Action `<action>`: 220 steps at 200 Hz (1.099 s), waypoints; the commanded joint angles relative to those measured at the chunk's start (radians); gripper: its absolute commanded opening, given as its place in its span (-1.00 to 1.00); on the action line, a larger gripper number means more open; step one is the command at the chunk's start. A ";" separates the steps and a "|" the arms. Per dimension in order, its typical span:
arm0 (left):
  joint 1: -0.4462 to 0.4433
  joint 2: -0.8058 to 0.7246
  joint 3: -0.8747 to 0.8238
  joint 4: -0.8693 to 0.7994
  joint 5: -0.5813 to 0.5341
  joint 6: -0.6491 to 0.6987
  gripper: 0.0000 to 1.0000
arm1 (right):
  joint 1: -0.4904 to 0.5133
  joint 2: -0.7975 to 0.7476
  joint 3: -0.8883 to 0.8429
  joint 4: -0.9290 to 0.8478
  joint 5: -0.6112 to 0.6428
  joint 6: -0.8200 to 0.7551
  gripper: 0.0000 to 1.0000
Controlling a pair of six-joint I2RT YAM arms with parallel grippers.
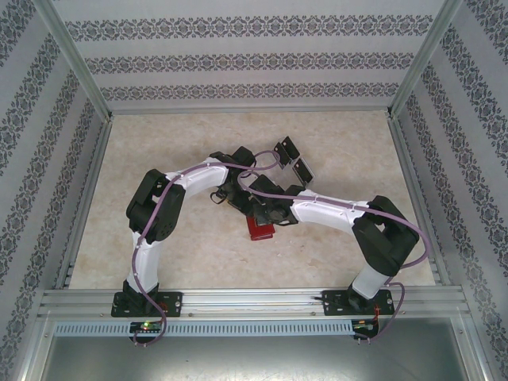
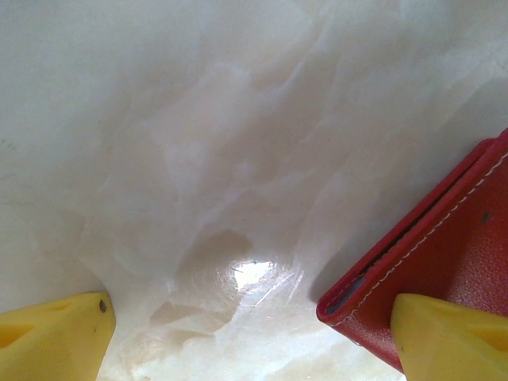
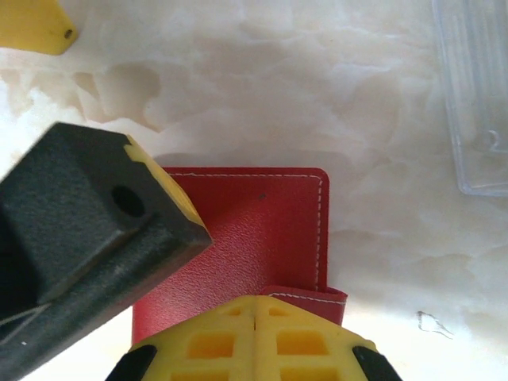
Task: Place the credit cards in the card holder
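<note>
The red card holder (image 3: pixel 262 230) lies closed on the marble table, its small closing tab (image 3: pixel 317 298) at the lower right edge. My right gripper (image 3: pixel 254 305) is shut, its yellow fingertips pressed together just above the holder by the tab. My left gripper (image 2: pixel 250 325) is open wide; one of its fingers (image 3: pixel 103 214) rests over the holder's left part, and the other fingertip (image 3: pixel 36 24) is off to the side. The holder's corner (image 2: pixel 444 254) shows a grey inner edge. Black credit cards (image 1: pixel 287 149) stand behind the grippers, in the top view.
A clear plastic rack (image 3: pixel 476 95) lies to the right of the holder, close to it. The two arms meet over the table's middle (image 1: pixel 262 198). Metal frame rails (image 1: pixel 238 298) and patterned walls bound the table.
</note>
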 commanded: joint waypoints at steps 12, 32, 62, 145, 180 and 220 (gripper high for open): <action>0.003 0.075 -0.010 0.008 0.026 -0.003 0.82 | -0.003 0.013 -0.023 0.035 -0.028 0.035 -1.00; 0.002 0.076 -0.009 0.008 0.027 -0.003 0.82 | -0.004 0.017 -0.029 0.042 -0.038 0.039 -1.00; 0.002 0.075 -0.007 0.006 0.027 -0.003 0.82 | -0.003 0.028 -0.030 0.051 -0.043 0.044 -1.00; 0.002 0.075 -0.006 0.006 0.021 -0.003 0.82 | 0.002 0.040 -0.057 0.065 -0.055 0.054 -1.00; 0.001 0.075 -0.006 0.004 0.019 -0.002 0.82 | 0.004 0.029 -0.082 0.069 -0.054 0.063 -1.00; 0.001 0.075 -0.005 0.003 0.019 -0.002 0.82 | 0.003 0.042 -0.118 0.080 -0.044 0.076 -1.00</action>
